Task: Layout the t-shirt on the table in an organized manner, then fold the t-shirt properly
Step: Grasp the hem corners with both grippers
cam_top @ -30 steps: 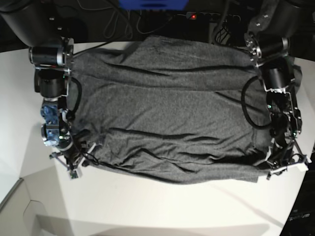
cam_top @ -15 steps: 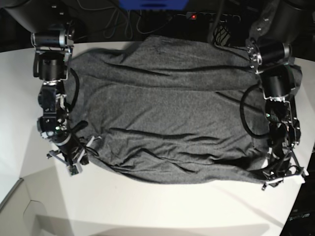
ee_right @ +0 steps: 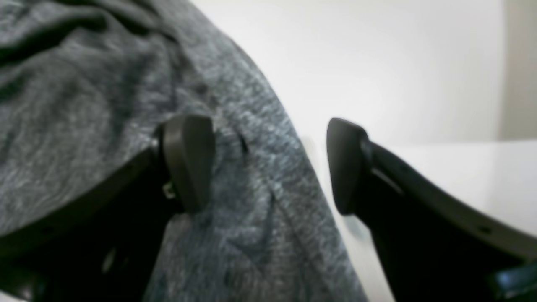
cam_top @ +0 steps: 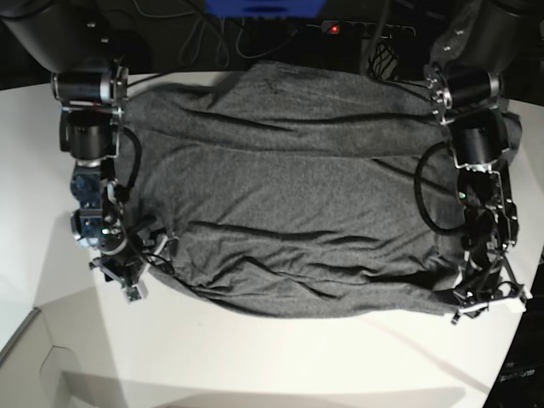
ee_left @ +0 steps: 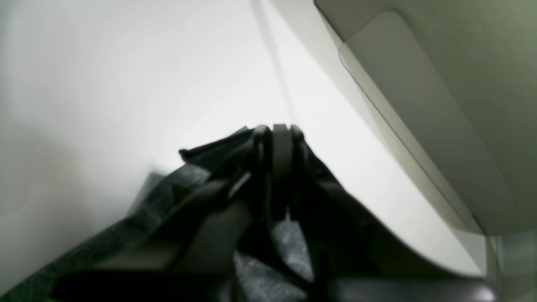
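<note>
The dark grey t-shirt [cam_top: 289, 187] lies spread wide over the white table [cam_top: 280, 357], with wrinkles along its near edge. My left gripper [cam_top: 474, 304] is at the shirt's near right corner. In the left wrist view it [ee_left: 279, 132] is shut, with grey fabric [ee_left: 289, 239] caught between the fingers. My right gripper [cam_top: 136, 276] is at the shirt's near left edge. In the right wrist view it [ee_right: 266, 165] is open. One finger [ee_right: 188, 163] rests on the shirt [ee_right: 105, 84], the other stands over bare table [ee_right: 356, 63].
Cables, a blue object [cam_top: 263, 7] and a power strip with a red light [cam_top: 333, 28] lie behind the table's far edge. The table edge steps down at the near left [cam_top: 34, 340]. A grey panel [ee_left: 419, 105] shows beyond the table in the left wrist view.
My left gripper has moved slightly inward and toward the near edge, taking the shirt's right corner with it. My right gripper has shifted a little along the left edge.
</note>
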Robot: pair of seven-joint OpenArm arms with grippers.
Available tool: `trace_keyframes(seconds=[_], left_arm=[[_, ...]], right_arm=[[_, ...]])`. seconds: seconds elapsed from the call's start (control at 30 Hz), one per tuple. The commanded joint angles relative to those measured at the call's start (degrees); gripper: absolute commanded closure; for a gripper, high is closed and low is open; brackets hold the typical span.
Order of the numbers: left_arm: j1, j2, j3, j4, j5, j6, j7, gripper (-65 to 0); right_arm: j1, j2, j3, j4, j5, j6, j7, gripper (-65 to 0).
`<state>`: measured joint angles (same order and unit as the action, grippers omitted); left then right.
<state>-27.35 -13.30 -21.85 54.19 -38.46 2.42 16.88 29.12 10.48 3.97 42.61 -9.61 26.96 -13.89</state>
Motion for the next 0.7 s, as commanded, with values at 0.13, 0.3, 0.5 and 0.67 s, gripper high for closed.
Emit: trace_keyframes(seconds=[0.13,0.3,0.5,0.67], left_arm=[[-1.79,-0.72,0.00,0.97,-0.27,-0.61,-1.28,-0.2],[-1.61,-0.72,0.00,0.97,-0.27,-0.61,-1.28,-0.2],[-1.61,-0.63,0.00,0.97,-0.27,-0.61,-1.28,-0.2],[-1.61,-0.63,0.00,0.97,-0.27,-0.61,-1.28,-0.2]], right_arm=[[2.83,0.99,0.21,0.60,0.68,-0.02,2.51,-42.8],[2.83,1.26,0.21,0.25,0.68,-0.19,4.97,-42.8],[2.74,1.26,0.21,0.16,0.68,-0.19,4.97,-42.8],[3.89,1.17,0.21,-4.41,0.68,-0.19,5.67,-42.7]])
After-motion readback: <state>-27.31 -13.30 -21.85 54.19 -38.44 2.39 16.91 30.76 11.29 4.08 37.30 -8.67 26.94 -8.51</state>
